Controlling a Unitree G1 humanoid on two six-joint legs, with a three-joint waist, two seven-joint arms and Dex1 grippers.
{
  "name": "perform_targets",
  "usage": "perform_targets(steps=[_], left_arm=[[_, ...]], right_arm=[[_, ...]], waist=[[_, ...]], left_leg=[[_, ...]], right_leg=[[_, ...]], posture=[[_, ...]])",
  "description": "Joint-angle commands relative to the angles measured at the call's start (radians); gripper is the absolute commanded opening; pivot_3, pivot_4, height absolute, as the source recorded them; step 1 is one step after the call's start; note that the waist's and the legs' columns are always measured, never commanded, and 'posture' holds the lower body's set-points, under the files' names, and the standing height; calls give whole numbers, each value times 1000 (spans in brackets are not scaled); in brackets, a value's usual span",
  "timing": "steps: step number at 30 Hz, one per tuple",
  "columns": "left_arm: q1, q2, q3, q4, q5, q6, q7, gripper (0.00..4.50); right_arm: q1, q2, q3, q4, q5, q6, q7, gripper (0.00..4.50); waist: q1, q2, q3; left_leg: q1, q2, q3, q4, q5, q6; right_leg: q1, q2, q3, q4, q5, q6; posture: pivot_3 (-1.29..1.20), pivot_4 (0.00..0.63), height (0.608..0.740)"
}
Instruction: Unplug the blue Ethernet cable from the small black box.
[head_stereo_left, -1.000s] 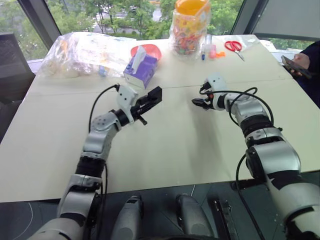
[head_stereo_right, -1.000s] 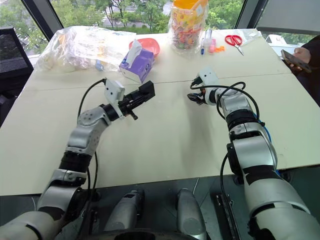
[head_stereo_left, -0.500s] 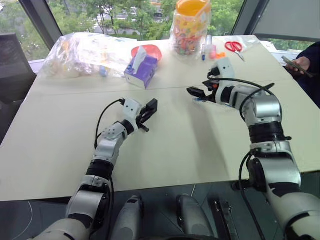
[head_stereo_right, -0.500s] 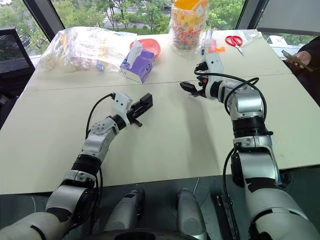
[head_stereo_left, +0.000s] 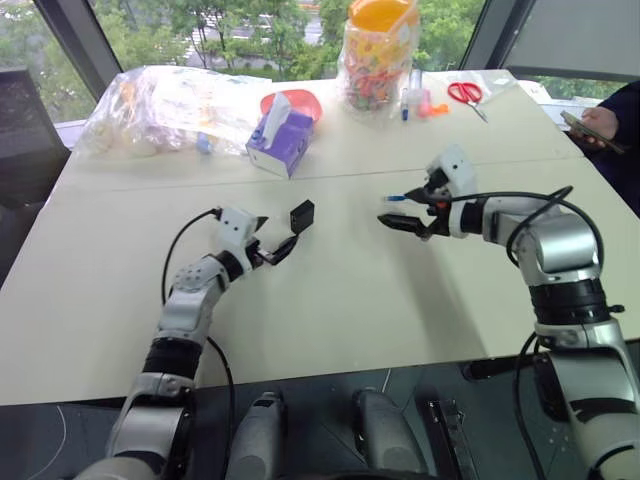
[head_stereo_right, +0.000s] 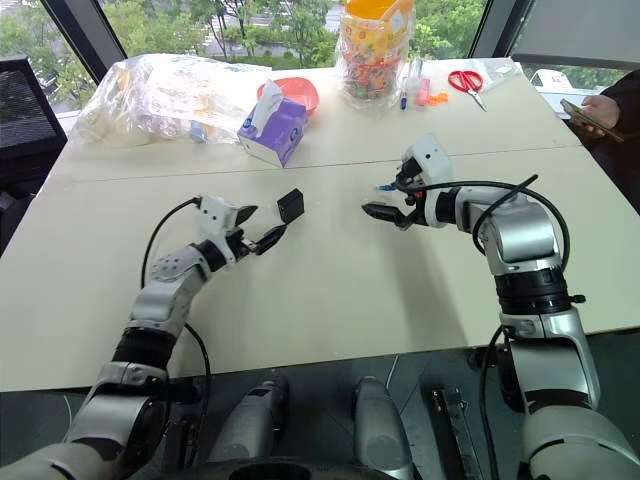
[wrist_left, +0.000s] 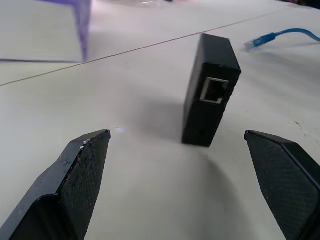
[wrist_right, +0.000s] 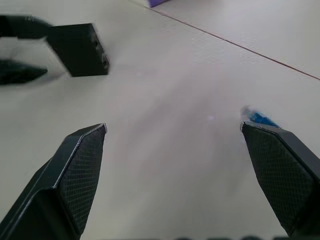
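The left gripper (head_stereo_left: 281, 245), which held the small matte black plastic box (head_stereo_left: 300, 213) pinched between its fingers a second ago, now has its two black fingers spread wide with nothing between them. The box stands on its own on the pale tabletop (head_stereo_left: 330, 290), just ahead of those open fingertips and apart from them. In the left wrist view its port (wrist_left: 214, 91) faces the gripper and is empty.

The right gripper (head_stereo_right: 392, 213) has drawn back from the middle of the table; its fingers are also fully apart and hold nothing. The thin bright blue Ethernet cable (wrist_left: 280, 36) lies loose on the table beside it, one plug end (wrist_right: 256, 117) just off its fingertip, well apart from the box.

With the port empty and both pieces released, the unplugging looks complete.
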Motion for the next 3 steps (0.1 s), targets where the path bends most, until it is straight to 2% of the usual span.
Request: perform_targets(steps=[1, 3], left_arm=[[44, 49, 71, -200, -69, 119, 29, 4476], [75, 84, 92, -284, -93, 182, 33, 4476]], right_arm=[[27, -41, 9, -97, 35, -7, 59, 4500], [47, -56, 14, -118, 40, -14, 74, 4500]], waist=[[1, 0, 0], [1, 0, 0]], left_leg=[[0, 0, 0, 0, 0, 0], [0, 0, 0, 0, 0, 0]], right_leg=[[0, 0, 0, 0, -1, -1], [0, 0, 0, 0, -2, -3]], posture=[[0, 150, 728], [0, 150, 728]])
